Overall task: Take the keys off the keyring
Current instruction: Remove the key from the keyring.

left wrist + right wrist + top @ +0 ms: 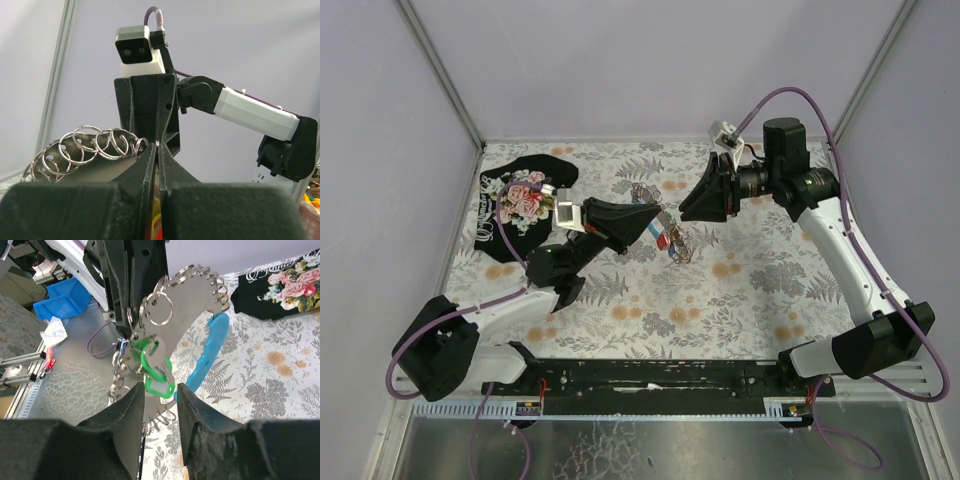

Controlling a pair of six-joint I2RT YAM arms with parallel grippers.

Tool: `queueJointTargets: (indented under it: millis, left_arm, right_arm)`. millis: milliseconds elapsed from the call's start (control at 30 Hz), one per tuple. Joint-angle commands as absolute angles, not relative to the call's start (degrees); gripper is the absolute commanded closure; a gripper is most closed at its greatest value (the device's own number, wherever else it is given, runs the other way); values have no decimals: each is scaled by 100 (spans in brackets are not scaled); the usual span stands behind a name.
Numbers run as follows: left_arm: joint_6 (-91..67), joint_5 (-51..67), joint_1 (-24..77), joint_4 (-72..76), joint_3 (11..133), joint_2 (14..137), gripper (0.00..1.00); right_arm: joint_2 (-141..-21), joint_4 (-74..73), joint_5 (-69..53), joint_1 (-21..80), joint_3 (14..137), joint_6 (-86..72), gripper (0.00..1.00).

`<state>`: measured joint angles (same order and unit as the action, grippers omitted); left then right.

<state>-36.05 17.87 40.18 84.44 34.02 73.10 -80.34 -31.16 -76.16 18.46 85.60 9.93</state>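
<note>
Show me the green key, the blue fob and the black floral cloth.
green key (159,379), right wrist view, on its plastic head.
blue fob (213,347), right wrist view, on its curved blue edge.
black floral cloth (517,200), top view, on the rose print.

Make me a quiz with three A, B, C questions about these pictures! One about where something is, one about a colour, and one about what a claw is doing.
1. Where does the black floral cloth lie on the table?
A near right edge
B far left corner
C the middle

2. What colour is the key just beyond the right gripper?
A purple
B white
C green

3. What is the left gripper doing?
A pinched shut on the keyring
B wide open
C lying flat on the cloth

Answers:
1 B, the top view shows it by the far left walls.
2 C, the right wrist view shows a green head.
3 A, its fingers meet on the fob's thin plate.
</note>
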Motion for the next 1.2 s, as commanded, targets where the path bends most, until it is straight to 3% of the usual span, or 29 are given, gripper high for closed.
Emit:
queueJointTargets:
  millis: [0,200,500,633,800,1167]
  left_arm:
    - [-3049,1364,4144,8939,3612,7314,100]
    - [-2610,1214,4251,8921,3717,7499,100]
    - [-1999,1170,4377,8991,3802,7730,100]
    - [-2119,1161,4379,9172,3710,7765,100]
    - [-2334,1186,4380,9210,3648,7655,100]
    - [-2723,1250,4369,9202,3687,7606,100]
  right_arm:
    - [-7973,-2108,-7723,2087,8536,248,64]
    - [-8011,-2117,-7576,2321,8564,286,78]
    - [-8064,-2159,-7481,2536,8490,420,80]
    - [-8038,-2395,-7531,2522,8510,643,76]
    - [-7928,-2674,-7864,2219,8529,918,63]
    - [-7948,-1214,-8268,1910,8492,-420,63]
